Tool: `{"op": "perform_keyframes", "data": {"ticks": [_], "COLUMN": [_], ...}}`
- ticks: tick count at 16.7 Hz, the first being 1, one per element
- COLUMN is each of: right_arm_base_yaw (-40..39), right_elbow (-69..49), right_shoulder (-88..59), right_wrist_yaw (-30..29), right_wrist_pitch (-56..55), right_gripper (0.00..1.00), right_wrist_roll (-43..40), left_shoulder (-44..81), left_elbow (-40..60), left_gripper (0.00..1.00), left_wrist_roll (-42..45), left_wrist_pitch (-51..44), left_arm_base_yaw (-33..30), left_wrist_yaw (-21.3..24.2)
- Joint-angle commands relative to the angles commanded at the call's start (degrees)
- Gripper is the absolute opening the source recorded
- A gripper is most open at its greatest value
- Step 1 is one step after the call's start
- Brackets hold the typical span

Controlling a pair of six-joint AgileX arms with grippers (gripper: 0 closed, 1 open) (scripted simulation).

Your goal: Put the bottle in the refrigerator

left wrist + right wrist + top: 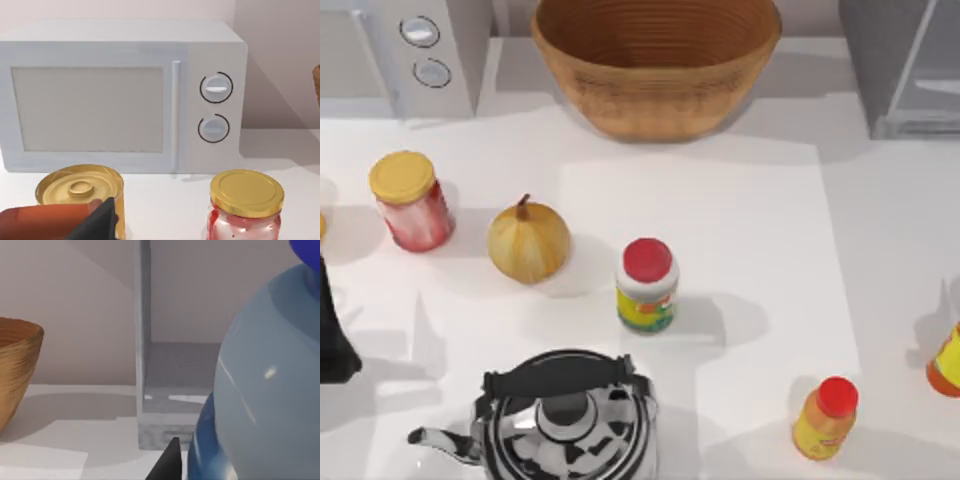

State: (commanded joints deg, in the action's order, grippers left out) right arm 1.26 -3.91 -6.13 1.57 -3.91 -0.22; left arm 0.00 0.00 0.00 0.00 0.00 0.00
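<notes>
Two AgileX arms work a white table (880, 260) crowded with kitchen goods. From above, a woven basket (655, 65) stands at the back, between a microwave with two round knobs (420, 50) in the left corner and the refrigerator (905, 65) in the right corner. A yellow-lidded jar (410, 200), an onion (527, 242) and a red-lidded jar (647, 285) line up across the middle, apart from one another. A striped kettle (565, 420) stands at the front edge and a small orange bottle (825, 417) to its right. The dark left arm (335, 330) sits at the left edge.

Seen from the left wrist, the left gripper (97, 225) hangs low before the microwave (120, 97), just beside a gold-topped can (80, 190), with the jar (245, 205) further off. Whether it is spread or pressed together cannot be told.

Seen from the right wrist, the bottle (270, 390) looms close, its blue cap (306, 252) at the upper corner. The right gripper (170, 462) pinches it at the blue label (202, 450), in front of the refrigerator (165, 405), whose grey inside is open to view. The basket (17, 370) stands to one side.
</notes>
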Motion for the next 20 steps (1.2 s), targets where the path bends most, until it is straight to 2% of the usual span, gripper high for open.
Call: {"op": "perform_keyframes", "data": {"ticks": [5, 14, 20], "right_arm_base_yaw": [4.23, 14.06, 15.11], "right_elbow": [-9.83, -33.3, -47.27], "right_shoulder": [-20.4, -80.17, -104.53], "right_wrist_yaw": [2.17, 3.48, 8.53], "right_wrist_pitch": [-11.82, -38.66, -54.38], "right_gripper": [0.01, 0.01, 0.01], "right_wrist_roll": [0.18, -0.18, 0.28], "left_shoulder": [0.0, 0.0, 0.0], "left_elbow": [0.0, 0.0, 0.0], "left_gripper": [1.0, 1.0, 1.0], "left_wrist_roll": [0.0, 0.0, 0.0], "left_wrist_pitch": [0.0, 0.0, 0.0], "left_arm_base_yaw": [0.0, 0.0, 0.0], "left_wrist_yaw": [0.0, 0.0, 0.0]}}
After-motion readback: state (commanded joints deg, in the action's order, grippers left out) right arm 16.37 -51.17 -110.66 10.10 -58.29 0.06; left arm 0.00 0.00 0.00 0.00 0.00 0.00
